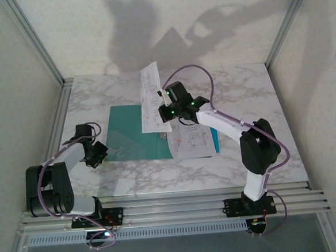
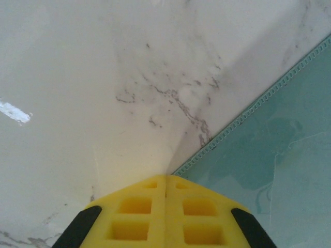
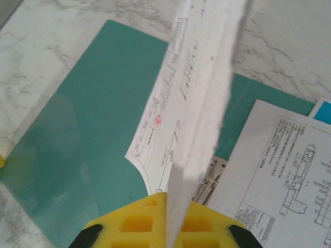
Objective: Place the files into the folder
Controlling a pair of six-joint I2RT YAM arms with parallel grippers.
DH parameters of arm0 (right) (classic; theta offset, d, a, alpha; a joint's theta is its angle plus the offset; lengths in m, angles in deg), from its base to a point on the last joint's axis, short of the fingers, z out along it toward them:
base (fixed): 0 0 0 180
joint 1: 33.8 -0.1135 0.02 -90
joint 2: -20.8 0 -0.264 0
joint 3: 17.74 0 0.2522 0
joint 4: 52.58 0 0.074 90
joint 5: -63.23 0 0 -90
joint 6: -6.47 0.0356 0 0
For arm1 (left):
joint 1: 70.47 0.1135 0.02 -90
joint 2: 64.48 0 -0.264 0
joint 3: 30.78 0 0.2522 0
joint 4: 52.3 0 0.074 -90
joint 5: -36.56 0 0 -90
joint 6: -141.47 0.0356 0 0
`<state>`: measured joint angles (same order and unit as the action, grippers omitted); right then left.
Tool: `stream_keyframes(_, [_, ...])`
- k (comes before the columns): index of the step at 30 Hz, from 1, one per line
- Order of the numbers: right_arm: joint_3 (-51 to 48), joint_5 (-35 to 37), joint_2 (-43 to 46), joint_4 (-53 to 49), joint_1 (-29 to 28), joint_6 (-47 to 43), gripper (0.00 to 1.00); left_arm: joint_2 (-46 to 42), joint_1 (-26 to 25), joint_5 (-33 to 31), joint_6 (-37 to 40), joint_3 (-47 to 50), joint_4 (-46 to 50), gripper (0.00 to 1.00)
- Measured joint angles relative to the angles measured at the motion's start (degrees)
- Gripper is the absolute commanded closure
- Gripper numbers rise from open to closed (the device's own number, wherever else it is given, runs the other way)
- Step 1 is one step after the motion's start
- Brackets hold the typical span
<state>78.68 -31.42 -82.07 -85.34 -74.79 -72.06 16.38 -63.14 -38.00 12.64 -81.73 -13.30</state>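
This is looking like a robotics lab cell: aluminium framing (image 1: 35, 40) is enclosing a marble-look table (image 1: 246, 91), 2 arms (image 1: 225, 122) sitting bolted to rails (image 1: 173, 203).

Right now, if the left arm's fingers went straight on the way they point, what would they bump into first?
Most likely the bare marble table, just left of the teal folder. The left gripper has its fingers shut and aimed right beside the folder's edge. Depth is unclear, so they might clip that edge instead.

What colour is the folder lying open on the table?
The folder is plain teal-green, clearest in the right wrist view, beneath the sheet the right gripper holds.
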Motion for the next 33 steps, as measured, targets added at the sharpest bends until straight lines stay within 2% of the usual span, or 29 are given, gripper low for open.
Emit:
stream_keyframes(11, [-3.17, -0.07, 1.38, 0.42, -4.35, -1.51, 1.00, 0.15, 0.02, 0.81, 0.02, 0.04, -0.59, 1.00])
stream_keyframes(20, [-4.46, -1.90, 1.38, 1.09, -4.66, -1.68, 1.00, 0.13, 0.02, 1.20, 0.02, 0.24, -1.01, 1.00])
stream_keyframes(27, [-6.14, -7.82, 1.38, 3.45, -3.72, 0.20, 1.00, 0.07, 0.02, 1.29, 0.02, 0.39, -1.18, 1.00])
stream_keyframes(33, [-9.18, -16.35, 0.59, 7.26, 1.03, 4.04, 1.00, -0.26, 0.02, 1.31, 0.02, 0.79, -1.57, 1.00])
